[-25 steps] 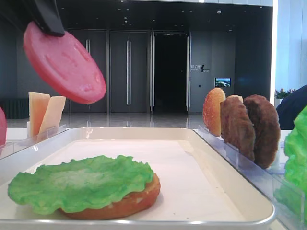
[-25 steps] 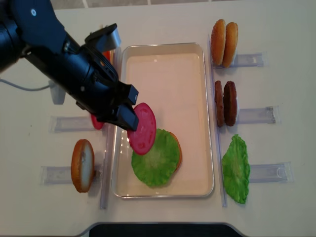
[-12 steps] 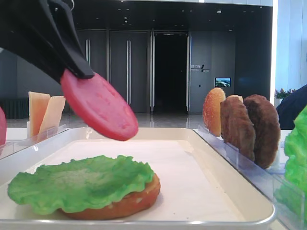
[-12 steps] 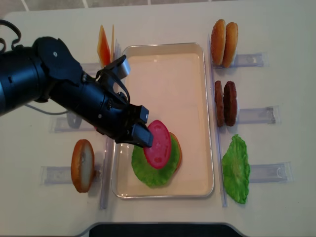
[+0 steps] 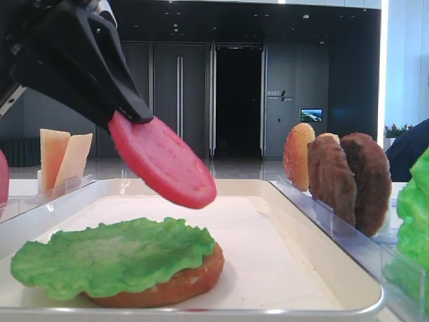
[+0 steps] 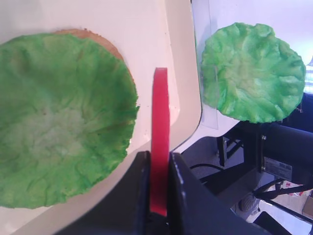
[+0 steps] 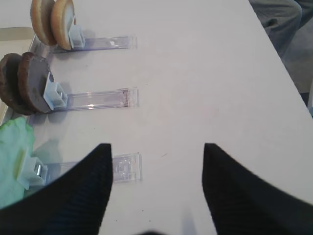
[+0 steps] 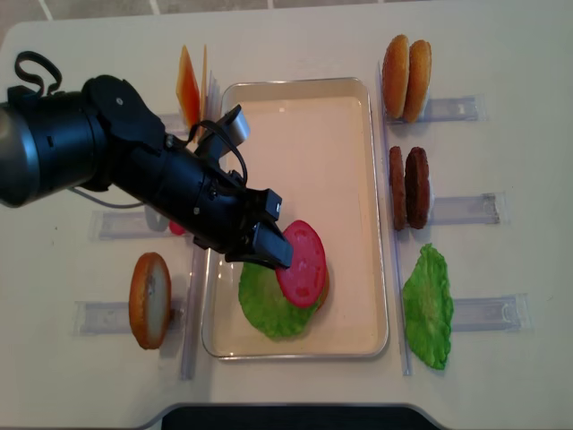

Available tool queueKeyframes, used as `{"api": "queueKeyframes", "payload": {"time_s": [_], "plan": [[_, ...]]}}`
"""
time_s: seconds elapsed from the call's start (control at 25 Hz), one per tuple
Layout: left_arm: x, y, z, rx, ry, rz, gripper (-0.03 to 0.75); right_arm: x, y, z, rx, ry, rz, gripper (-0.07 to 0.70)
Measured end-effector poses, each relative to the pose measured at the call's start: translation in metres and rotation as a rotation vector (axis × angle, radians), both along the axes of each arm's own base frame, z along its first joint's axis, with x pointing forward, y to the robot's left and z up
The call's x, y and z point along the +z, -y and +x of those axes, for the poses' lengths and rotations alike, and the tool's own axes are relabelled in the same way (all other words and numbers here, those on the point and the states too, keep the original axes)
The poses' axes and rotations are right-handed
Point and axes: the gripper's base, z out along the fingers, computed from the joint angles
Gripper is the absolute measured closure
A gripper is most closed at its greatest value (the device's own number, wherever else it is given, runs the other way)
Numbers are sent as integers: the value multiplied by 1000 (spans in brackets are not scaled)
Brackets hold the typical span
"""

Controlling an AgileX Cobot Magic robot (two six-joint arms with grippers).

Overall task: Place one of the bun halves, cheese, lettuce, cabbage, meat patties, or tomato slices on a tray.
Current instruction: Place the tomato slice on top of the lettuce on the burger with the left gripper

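My left gripper (image 8: pixel 273 252) is shut on the edge of a red tomato slice (image 8: pixel 303 263), which hangs tilted just above the lettuce (image 8: pixel 268 304). That lettuce lies on a bun half (image 5: pixel 182 284) near the front of the white tray (image 8: pixel 295 83). In the left wrist view the tomato slice (image 6: pixel 160 117) shows edge-on between the black fingers (image 6: pixel 139 169), over the tray rim (image 6: pixel 177 73) beside the lettuce (image 6: pixel 58 122). My right gripper (image 7: pixel 155 161) stands open over bare table, holding nothing.
Right of the tray, clear racks hold two bun halves (image 8: pixel 406 78), two meat patties (image 8: pixel 409 188) and a second lettuce leaf (image 8: pixel 427 305). On the left are cheese slices (image 8: pixel 188 90), a bun half (image 8: pixel 149 300) and another tomato slice (image 8: pixel 176 227).
My left gripper has carried the tomato slice right and down, from the tray's left rim to just above the lettuce on the bun half.
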Motion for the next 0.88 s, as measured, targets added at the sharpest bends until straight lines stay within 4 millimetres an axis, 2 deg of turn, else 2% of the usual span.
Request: {"api": "queueKeyframes", "payload": {"time_s": [0.32,0.88], "plan": [[-12,0,2,-10,-31,29,655,0,0,0,0,0,0,213],[-15,-5,7,8,-29,40,655,0,0,0,0,0,0,213]]}}
